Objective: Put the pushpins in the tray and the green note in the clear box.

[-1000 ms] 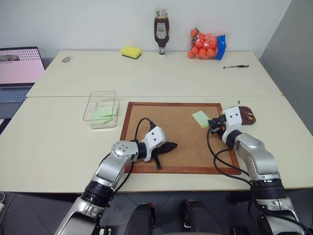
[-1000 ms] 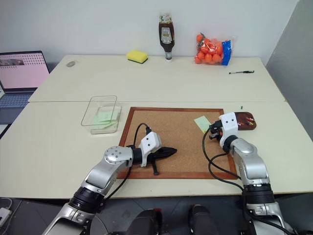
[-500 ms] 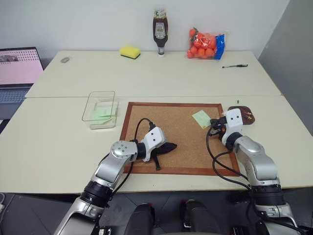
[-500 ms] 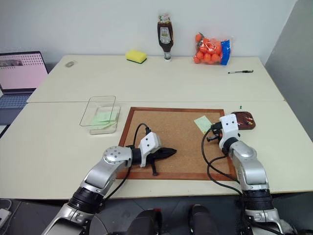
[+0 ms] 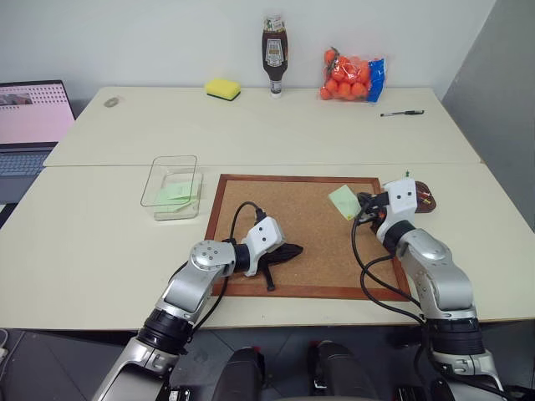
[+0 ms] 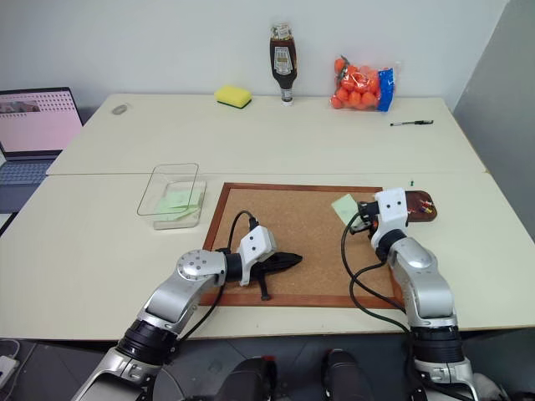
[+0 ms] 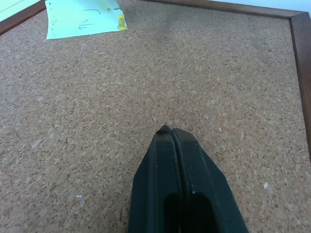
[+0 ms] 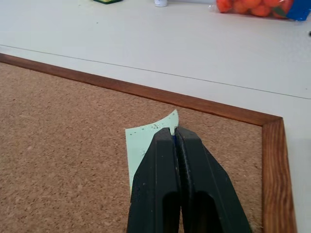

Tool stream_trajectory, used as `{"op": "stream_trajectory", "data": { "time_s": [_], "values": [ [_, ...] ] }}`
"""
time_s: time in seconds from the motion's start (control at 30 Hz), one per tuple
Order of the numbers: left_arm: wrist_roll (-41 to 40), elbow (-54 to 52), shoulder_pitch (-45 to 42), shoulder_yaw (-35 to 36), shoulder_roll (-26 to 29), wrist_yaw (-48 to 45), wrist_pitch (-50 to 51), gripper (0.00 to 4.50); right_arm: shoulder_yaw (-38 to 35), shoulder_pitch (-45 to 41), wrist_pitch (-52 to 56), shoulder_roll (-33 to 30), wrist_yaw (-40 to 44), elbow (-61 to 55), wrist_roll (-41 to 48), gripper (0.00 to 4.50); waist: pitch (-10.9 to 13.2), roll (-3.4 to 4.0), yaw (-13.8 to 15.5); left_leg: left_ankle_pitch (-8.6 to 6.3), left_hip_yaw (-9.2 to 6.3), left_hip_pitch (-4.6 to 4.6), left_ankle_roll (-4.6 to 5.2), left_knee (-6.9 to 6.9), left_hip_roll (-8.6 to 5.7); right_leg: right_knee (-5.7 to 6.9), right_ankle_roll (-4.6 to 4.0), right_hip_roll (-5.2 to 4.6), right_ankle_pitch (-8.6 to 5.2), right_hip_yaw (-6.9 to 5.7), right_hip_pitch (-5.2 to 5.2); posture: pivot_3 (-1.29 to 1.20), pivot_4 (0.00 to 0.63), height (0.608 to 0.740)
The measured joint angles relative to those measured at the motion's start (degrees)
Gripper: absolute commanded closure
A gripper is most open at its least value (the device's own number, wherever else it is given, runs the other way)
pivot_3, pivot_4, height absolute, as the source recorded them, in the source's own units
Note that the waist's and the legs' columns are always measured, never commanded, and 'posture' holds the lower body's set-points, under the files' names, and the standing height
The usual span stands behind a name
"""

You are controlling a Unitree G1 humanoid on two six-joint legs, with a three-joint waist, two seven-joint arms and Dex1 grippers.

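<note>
My right gripper (image 8: 175, 132) is shut on a small blue pushpin. The green note lies on the corkboard (image 5: 284, 209) near the far right corner. In the left wrist view the green note (image 7: 82, 17) has a yellow pin head at one corner. The brown tray (image 5: 420, 185) sits just right of the board, with red and yellow pins in it. One green pushpin (image 5: 407, 174) stands on the table beyond the tray. At the board's left stands the clear box (image 5: 150, 182), a pale green paper inside. My left gripper (image 5: 292, 249) is shut and empty, low over the board.
A laptop (image 5: 29, 117) sits at the far left. A yellow sponge (image 5: 222, 88), a sauce bottle (image 5: 273, 54), a bag of oranges (image 5: 351, 75) and a pen (image 5: 401, 113) line the back of the table. Cables loop from both wrists over the board's front edge.
My right gripper has risen slightly, and a pushpin has come out of the green note. The left arm has kept still.
</note>
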Motion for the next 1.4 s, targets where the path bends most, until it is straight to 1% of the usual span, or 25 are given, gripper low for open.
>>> {"op": "stream_trajectory", "data": {
  "time_s": [0.03,0.17,0.3,0.57,0.7,0.77,0.8,0.93,1.0,1.1,1.17,1.27,1.4],
  "values": [
    [0.0,0.0,0.0,0.0,0.0,0.0,0.0,4.5,-1.3,0.1,0.0,-0.6,-0.1,-0.8,0.3,4.47,0.0,0.0,0.0,0.0,0.01,0.0,0.0,-0.01,0.0,-0.01,0.0,0.0,0.0,0.01,0.0,0.0,0.15,0.74],
    [0.0,0.0,0.0,0.0,0.0,0.0,0.0,4.5,-2.7,1.2,0.5,-1.0,-0.4,-3.3,0.9,4.47,0.0,0.0,0.0,0.0,-0.01,0.0,0.0,-0.01,0.01,0.0,0.0,0.0,0.0,0.0,0.0,0.0,0.15,0.74],
    [0.0,0.0,0.0,-0.1,0.0,0.0,0.0,4.5,-4.7,1.3,0.5,-1.2,-2.3,-2.8,0.7,4.47,0.0,0.0,0.0,0.0,0.02,0.01,0.0,0.0,0.0,0.0,0.0,0.0,0.0,0.01,0.01,0.0,0.15,0.74],
    [0.0,-0.1,0.0,-0.1,0.1,-0.1,-0.1,4.5,-9.0,-2.8,-0.6,-4.0,-6.4,9.5,-0.6,4.47,0.0,0.0,0.0,0.0,0.06,0.02,0.0,0.0,-0.01,0.0,0.0,0.0,0.0,0.04,0.01,0.0,0.15,0.74],
    [0.1,-0.1,0.0,-0.2,0.0,0.0,-0.2,4.5,-9.7,-8.7,-4.0,-6.4,-7.3,20.9,-2.0,4.47,0.0,0.0,-0.1,0.0,0.1,0.03,0.0,0.0,-0.04,0.0,0.0,0.05,0.0,0.06,0.02,0.0,0.15,0.74],
    [0.1,-0.1,0.1,-0.3,0.0,-0.1,-0.3,4.5,-9.8,-10.5,-5.5,-6.7,-7.4,24.6,-2.0,4.05,0.0,0.0,-0.1,0.0,0.1,0.02,0.0,-0.02,-0.03,0.0,0.0,0.06,0.0,0.07,0.01,0.0,0.15,0.74],
    [0.1,-0.1,0.0,-0.3,0.0,-0.1,-0.3,4.5,-9.8,-11.2,-6.1,-6.8,-7.4,26.4,-2.1,3.97,0.0,0.0,-0.1,0.0,0.1,0.01,0.0,-0.02,-0.03,0.0,0.0,0.06,0.0,0.07,0.01,0.0,0.15,0.74],
    [0.2,-0.2,0.0,-0.4,0.0,0.0,-0.3,4.5,-9.8,-12.4,-7.8,-6.9,-7.4,30.3,-2.0,3.12,0.0,0.0,-0.1,0.0,0.12,0.01,0.01,-0.01,-0.03,0.0,0.0,0.06,0.0,0.09,0.01,0.0,0.15,0.74],
    [0.2,-0.2,0.1,-0.4,0.0,0.0,-0.3,4.5,-10.0,-12.5,-8.2,-7.1,-7.4,30.9,-2.0,2.79,0.0,0.0,-0.1,0.0,0.11,0.01,0.01,-0.01,-0.03,0.0,0.0,0.06,0.0,0.09,0.01,0.0,0.15,0.74],
    [0.2,-0.2,0.1,-0.4,0.0,0.1,-0.3,4.5,-10.1,-12.6,-8.4,-7.4,-7.4,30.9,-2.0,2.1,0.0,0.0,-0.1,0.0,0.11,0.01,0.01,-0.01,-0.02,0.0,0.0,0.06,0.0,0.09,0.01,0.0,0.15,0.74],
    [0.2,-0.2,0.1,-0.4,0.0,0.1,-0.4,4.5,-10.1,-12.6,-8.4,-7.4,-7.5,30.7,-1.9,1.75,0.0,0.0,-0.1,0.0,0.11,0.01,0.01,-0.01,-0.02,0.01,0.0,0.06,0.0,0.09,0.01,0.0,0.15,0.74],
    [0.2,-0.2,0.1,-0.4,0.0,0.1,-0.4,4.5,-10.2,-12.4,-8.2,-7.4,-7.4,28.7,-1.6,1.75,0.0,0.01,-0.1,0.0,0.11,0.01,0.01,-0.02,-0.02,0.0,0.0,0.06,0.0,0.09,0.0,0.0,0.15,0.74],
    [0.2,-0.2,0.3,-0.5,0.1,0.1,-1.0,4.5,-10.1,-8.1,-6.5,-7.2,-5.7,17.8,0.6,1.75,0.0,0.01,0.0,-0.01,0.05,-0.02,0.01,-0.03,0.0,-0.02,0.03,0.04,-0.02,0.06,0.0,0.0,0.15,0.74]
  ]
}}
